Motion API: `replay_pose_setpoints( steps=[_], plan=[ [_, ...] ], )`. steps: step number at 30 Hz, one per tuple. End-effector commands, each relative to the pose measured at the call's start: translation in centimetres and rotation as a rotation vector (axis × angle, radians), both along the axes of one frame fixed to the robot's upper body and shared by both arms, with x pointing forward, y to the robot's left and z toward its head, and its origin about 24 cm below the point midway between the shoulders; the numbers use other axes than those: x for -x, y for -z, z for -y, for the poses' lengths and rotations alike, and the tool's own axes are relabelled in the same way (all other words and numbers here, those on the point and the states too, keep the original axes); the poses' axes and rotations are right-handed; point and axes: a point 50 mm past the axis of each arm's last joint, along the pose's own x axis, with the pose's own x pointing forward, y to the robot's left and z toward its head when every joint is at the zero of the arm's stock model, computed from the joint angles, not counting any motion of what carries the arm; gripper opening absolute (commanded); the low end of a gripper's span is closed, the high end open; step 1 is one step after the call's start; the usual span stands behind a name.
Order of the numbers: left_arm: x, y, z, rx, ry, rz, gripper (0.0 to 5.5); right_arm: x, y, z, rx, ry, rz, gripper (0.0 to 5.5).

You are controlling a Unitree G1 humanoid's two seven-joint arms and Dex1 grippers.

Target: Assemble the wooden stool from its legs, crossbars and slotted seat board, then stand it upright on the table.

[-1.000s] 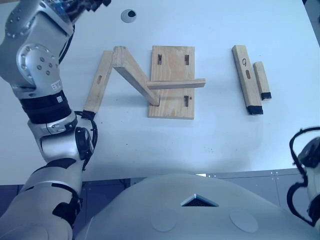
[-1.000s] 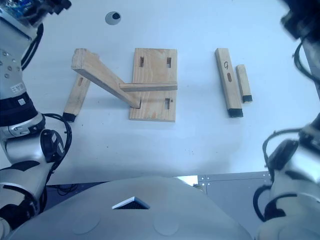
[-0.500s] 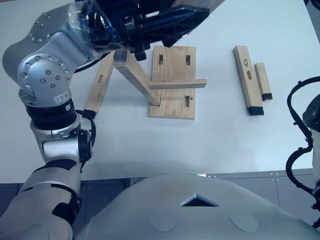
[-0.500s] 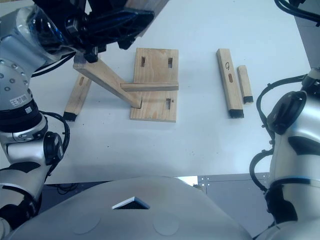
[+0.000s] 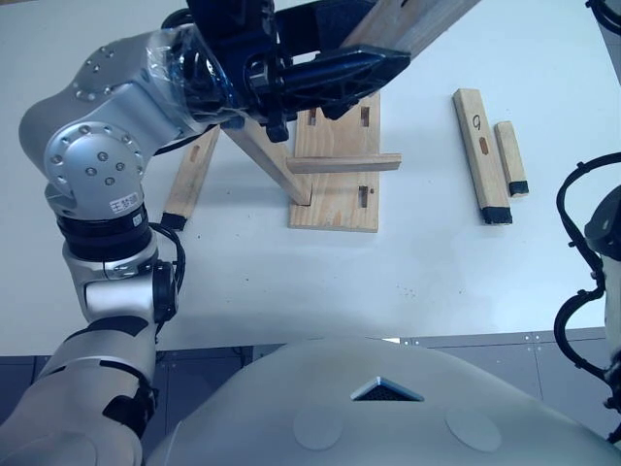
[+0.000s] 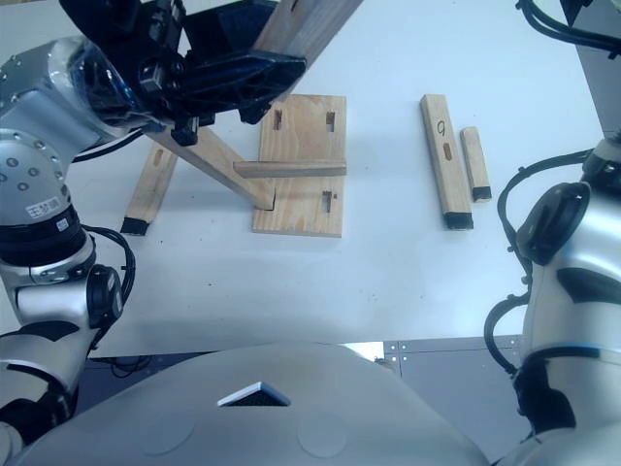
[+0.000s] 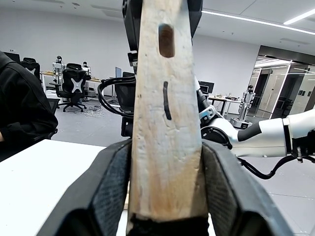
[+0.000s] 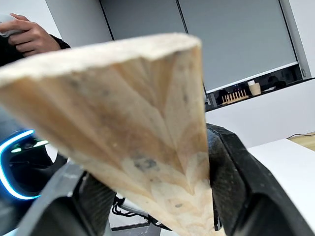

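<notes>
— What has the left gripper got?
— It is clamped tight on a slotted leg, raised over the seat board.
— And the right gripper?
— Its fingers press both sides of a wooden piece; I cannot tell if it is that same leg.
— The board's slots?
— The board lies flat on the table. One slot holds the foot of a tilted leg, with a crossbar reaching across the board. Three slots lie open.
— The rest?
— A spare leg lies left; a long leg and short crossbar lie right.
</notes>
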Motion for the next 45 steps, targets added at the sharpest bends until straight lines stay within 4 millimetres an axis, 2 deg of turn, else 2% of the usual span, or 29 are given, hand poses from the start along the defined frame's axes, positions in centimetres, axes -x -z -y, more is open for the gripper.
replay_pose_setpoints(
  steps=[1,6,7,13,16,23,26,28,32,34,39,45],
  plan=[
    [0.1,-0.2,0.1,-0.013,-0.007,0.027,2.09,0.0,0.1,-0.4,-0.007,-0.021,-0.002,2.44],
    [-0.4,-0.5,0.0,-0.004,-0.047,0.045,2.09,0.2,0.5,-0.5,0.004,-0.001,0.012,2.4],
    [-0.5,-0.5,0.0,-0.003,-0.054,0.048,2.45,0.1,0.5,-0.5,0.008,0.022,0.018,2.39],
    [-0.8,-0.5,0.0,-0.002,-0.088,0.056,3.31,0.5,1.8,-1.5,0.119,0.168,0.125,2.07],
    [-1.3,-0.9,-0.7,0.009,-0.129,0.053,3.34,-0.2,2.4,-1.6,0.181,0.327,0.16,2.05],
    [-1.9,-1.7,-2.3,0.045,-0.216,0.055,3.34,-1.2,3.2,-0.4,0.227,0.641,0.202,2.05],
    [-2.1,-1.8,-2.6,0.061,-0.254,0.049,3.34,-0.7,3.7,-0.5,0.267,0.675,0.224,2.05],
    [-2.9,-1.7,-3.1,0.059,-0.342,0.037,3.34,0.1,4.6,-0.4,0.308,0.666,0.22,2.05],
    [-5.9,0.4,-5.5,-0.038,-0.657,-0.055,3.34,1.5,7.1,1.0,0.383,0.669,0.174,2.05],
    [-6.8,1.8,-6.5,-0.114,-0.751,-0.094,3.34,2.1,8.7,1.4,0.414,0.659,0.144,2.05],
    [-7.1,4.0,-6.8,-0.208,-0.775,-0.123,3.34,4.1,11.5,2.1,0.466,0.588,0.067,2.05],
    [-7.3,5.0,-6.9,-0.195,-0.775,-0.171,3.34,4.9,12.6,2.0,0.48,0.531,0.02,2.05]
  ],
)
